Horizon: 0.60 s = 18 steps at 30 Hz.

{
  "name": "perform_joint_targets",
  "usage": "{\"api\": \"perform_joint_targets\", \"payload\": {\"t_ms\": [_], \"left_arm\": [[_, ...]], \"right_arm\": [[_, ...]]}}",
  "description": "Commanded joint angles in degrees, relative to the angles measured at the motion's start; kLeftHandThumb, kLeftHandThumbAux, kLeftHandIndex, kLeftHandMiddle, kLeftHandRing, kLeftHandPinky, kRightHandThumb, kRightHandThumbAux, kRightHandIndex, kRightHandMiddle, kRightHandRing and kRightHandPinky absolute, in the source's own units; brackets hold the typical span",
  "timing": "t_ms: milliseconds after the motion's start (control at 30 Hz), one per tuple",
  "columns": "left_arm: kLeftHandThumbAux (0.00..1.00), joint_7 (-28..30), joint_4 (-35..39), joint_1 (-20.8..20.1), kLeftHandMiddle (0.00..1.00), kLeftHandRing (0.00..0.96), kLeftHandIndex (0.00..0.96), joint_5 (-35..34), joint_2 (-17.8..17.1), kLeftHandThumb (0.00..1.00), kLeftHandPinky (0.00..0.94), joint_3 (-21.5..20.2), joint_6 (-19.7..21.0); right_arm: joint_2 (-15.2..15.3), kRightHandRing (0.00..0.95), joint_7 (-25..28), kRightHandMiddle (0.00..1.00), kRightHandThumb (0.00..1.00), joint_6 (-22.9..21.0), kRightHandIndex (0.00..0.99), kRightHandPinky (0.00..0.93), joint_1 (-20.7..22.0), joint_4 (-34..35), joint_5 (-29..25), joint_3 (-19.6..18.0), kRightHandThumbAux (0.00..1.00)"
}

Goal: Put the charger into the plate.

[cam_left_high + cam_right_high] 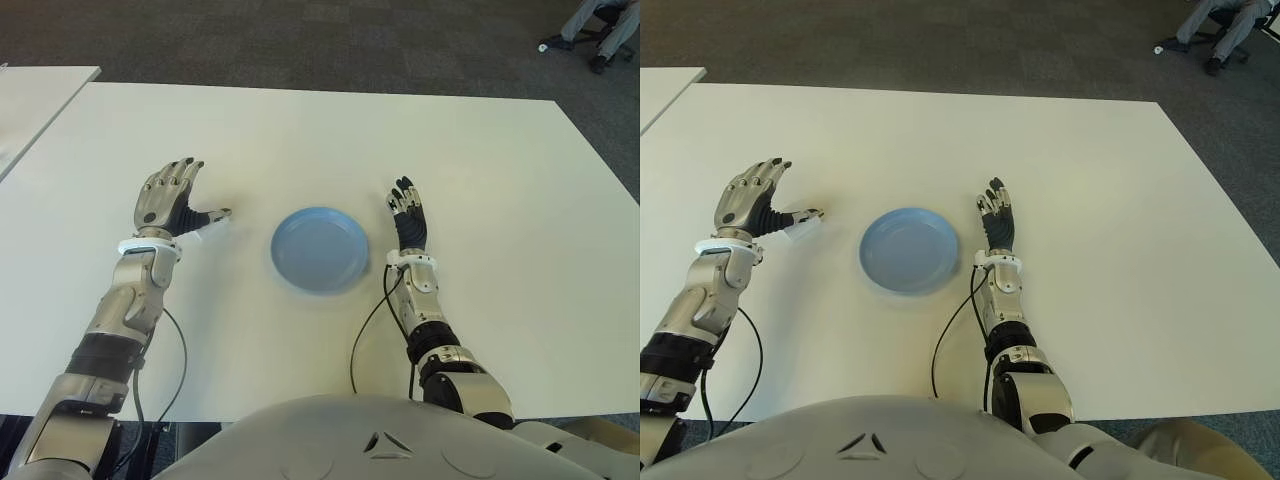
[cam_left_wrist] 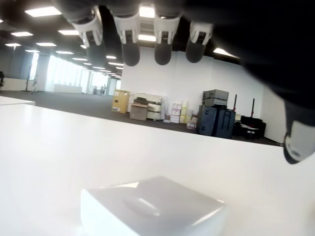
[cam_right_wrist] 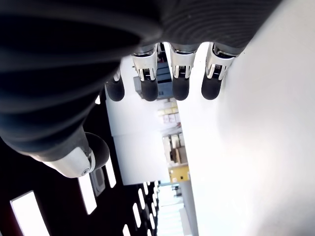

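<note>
The white charger (image 1: pixel 203 233) lies on the white table (image 1: pixel 300 140), left of the blue plate (image 1: pixel 320 249). My left hand (image 1: pixel 172 197) hovers at the charger with fingers spread, the thumb reaching over it toward the plate. In the left wrist view the charger (image 2: pixel 152 206) sits on the table below the palm, and the fingertips (image 2: pixel 130 51) stay clear of it. My right hand (image 1: pixel 407 213) shows just right of the plate, fingers straight and holding nothing. Nothing is on the plate.
A second white table (image 1: pixel 40 90) stands at the far left. A person's legs on a wheeled chair (image 1: pixel 600 30) show at the far right on the dark carpet. Black cables (image 1: pixel 365 335) trail from both wrists over the table's near edge.
</note>
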<state>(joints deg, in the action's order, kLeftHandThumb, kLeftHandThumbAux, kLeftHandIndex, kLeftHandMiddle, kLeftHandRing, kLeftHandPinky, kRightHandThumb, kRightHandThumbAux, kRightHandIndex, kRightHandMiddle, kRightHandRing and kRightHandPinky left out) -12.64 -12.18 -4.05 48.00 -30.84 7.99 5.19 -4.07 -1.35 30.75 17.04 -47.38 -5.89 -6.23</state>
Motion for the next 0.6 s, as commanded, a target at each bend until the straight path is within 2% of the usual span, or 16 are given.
{"api": "perform_joint_targets", "payload": {"t_ms": [33,600], "left_arm": [[0.408,-0.71,-1.70,-0.77,0.000,0.000,0.000,0.79,1.32,0.171,0.060,1.43,2.26],[0.337,6.90,0.38,0.77,0.000,0.000,0.000,-3.01,4.15,0.183,0.030,2.87,10.32]], "right_arm": [[-2.48,0.056,-0.52,0.081,0.000,-0.70,0.018,0.049,-1.30,-1.49,-0.30,-0.14,0.585],[-2.68,0.058,1.04,0.082,0.001,1.69,0.019,0.053,-1.65,-1.51,-0.83,-0.04,0.594]]}}
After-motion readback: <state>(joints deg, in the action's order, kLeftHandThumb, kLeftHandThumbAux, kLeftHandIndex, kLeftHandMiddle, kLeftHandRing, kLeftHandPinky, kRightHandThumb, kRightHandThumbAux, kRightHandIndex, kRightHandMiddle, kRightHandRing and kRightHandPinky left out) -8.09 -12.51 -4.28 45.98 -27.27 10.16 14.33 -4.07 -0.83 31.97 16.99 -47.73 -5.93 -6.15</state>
